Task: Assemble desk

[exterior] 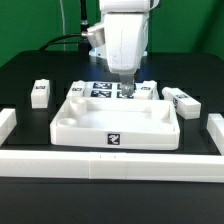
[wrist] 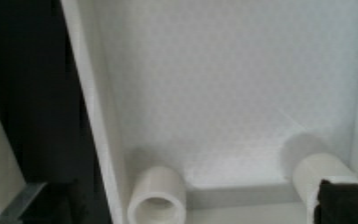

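Note:
The desk's white tabletop (exterior: 115, 122) lies upside down in the middle of the black table, raised rim up, with a tag on its front wall. Short white legs lie around it: one on the exterior view's left (exterior: 40, 92), one on its right (exterior: 181, 100), and others by the far rim (exterior: 148, 90). My gripper (exterior: 127, 90) hangs over the tabletop's near rim, open. In the wrist view the gripper (wrist: 185, 208) has one dark finger (wrist: 23, 205) outside the rim (wrist: 91, 100) and the other inside. A round socket (wrist: 158, 203) stands between them. Nothing is held.
The marker board (exterior: 103, 88) lies behind the tabletop, partly hidden behind the gripper. Low white border rails run along the front (exterior: 110, 160), the exterior view's left (exterior: 6, 122) and right (exterior: 215, 130). A second round socket (wrist: 313, 162) rises inside the tabletop.

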`<action>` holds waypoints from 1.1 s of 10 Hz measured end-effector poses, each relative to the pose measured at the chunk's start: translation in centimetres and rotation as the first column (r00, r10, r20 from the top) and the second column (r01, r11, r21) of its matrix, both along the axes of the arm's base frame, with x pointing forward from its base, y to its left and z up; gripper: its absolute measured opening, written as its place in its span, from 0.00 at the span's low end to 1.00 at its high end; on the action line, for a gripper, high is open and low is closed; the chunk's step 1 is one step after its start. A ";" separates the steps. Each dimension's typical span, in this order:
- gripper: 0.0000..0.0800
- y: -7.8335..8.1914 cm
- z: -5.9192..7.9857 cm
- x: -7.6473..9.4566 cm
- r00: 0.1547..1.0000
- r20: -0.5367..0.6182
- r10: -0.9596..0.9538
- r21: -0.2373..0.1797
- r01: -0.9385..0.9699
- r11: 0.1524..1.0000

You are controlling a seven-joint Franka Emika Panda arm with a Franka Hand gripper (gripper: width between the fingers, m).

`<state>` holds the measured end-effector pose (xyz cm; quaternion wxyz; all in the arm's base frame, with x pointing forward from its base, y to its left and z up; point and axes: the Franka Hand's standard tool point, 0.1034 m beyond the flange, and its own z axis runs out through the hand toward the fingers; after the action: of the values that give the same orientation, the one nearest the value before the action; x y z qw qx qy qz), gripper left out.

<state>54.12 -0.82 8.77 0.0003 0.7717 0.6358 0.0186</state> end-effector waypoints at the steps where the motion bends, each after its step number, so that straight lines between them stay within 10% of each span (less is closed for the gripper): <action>1: 0.81 0.0 -0.1 0.0 1.000 -0.001 -0.001 0.000 0.001 1.000; 7: 0.81 -3.6 -3.3 -5.3 0.995 -0.033 0.093 0.005 -0.093 0.996; 11: 0.81 -3.7 -3.5 -5.4 0.997 -0.040 0.062 0.007 -0.061 0.998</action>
<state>48.67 -4.51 5.23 -0.0153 0.7519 0.6590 0.0049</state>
